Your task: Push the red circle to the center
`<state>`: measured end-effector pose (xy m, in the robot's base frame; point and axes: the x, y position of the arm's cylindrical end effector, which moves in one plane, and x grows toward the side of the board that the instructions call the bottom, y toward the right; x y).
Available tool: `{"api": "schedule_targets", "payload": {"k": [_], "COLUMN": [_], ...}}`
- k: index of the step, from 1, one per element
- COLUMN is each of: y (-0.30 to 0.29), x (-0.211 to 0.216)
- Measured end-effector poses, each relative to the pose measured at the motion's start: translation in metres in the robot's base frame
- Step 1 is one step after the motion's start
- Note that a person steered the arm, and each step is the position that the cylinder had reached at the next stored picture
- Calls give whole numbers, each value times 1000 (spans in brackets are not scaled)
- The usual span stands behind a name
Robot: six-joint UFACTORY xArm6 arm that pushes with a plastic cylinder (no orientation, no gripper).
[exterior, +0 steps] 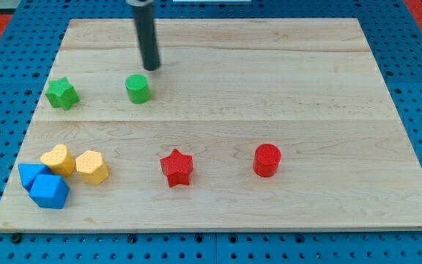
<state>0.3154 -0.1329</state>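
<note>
The red circle [267, 160] is a short red cylinder on the wooden board, right of centre toward the view's bottom. A red star [176, 167] lies to its left. My tip [151, 69] is the lower end of a dark rod coming down from the view's top, left of centre. It stands just above and slightly right of the green circle [138, 89], apart from it by a small gap. The tip is far from the red circle, up and to the left of it.
A green star [61, 93] lies at the left. Two yellow blocks [58, 159] [91, 166] and two blue blocks [31, 176] [50, 191] cluster at the bottom left. The wooden board [306, 81] rests on a blue perforated surface.
</note>
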Motion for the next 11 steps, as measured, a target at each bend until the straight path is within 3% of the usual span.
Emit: {"api": "schedule_targets", "payload": {"k": [2,3,4,5,6,7,8,11], "y": [7,8,69,191,288,325,262,143], "x": [41,41,46,67,128,215,239,148]}}
